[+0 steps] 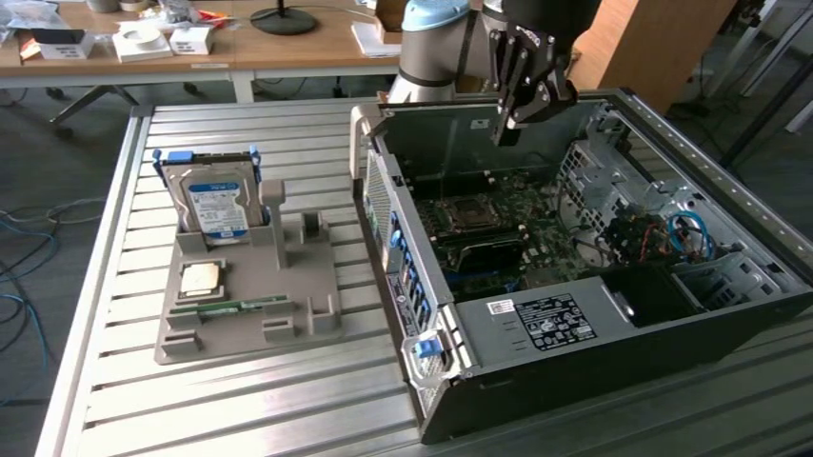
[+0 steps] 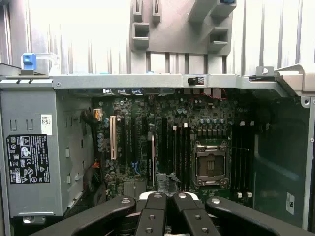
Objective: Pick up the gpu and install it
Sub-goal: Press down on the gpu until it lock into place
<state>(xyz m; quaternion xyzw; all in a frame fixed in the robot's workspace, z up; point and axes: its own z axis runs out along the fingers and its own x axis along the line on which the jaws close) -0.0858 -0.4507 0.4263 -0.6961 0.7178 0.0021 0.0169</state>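
The gpu (image 2: 153, 158) seems to be the thin strip standing on edge among the expansion slots of the motherboard (image 2: 197, 123), straight ahead of my fingertips in the wrist view. I cannot tell for certain that this is the card, nor whether it is fully seated. My end effector (image 1: 515, 129) (image 2: 167, 197) is closed, its black fingers pressed together with nothing that I can see between them. It hangs over the open side of the computer case (image 1: 534, 328), fingers pointing down into it near the case's far wall, above the board and clear of it.

My arm (image 1: 432, 43) rises behind the case, and the wrist comes down from above it. The processor socket (image 2: 210, 164) lies beside the slots, and the power supply box (image 2: 34, 147) with its black label fills the case's near end.

On the slatted bench (image 1: 114, 381), toward the exterior view's left and well apart from the case, a grey parts holder (image 1: 299, 305) carries an upright hard drive (image 1: 216, 205), a processor chip (image 1: 204, 278) lying flat and a narrow memory stick (image 1: 228, 307).
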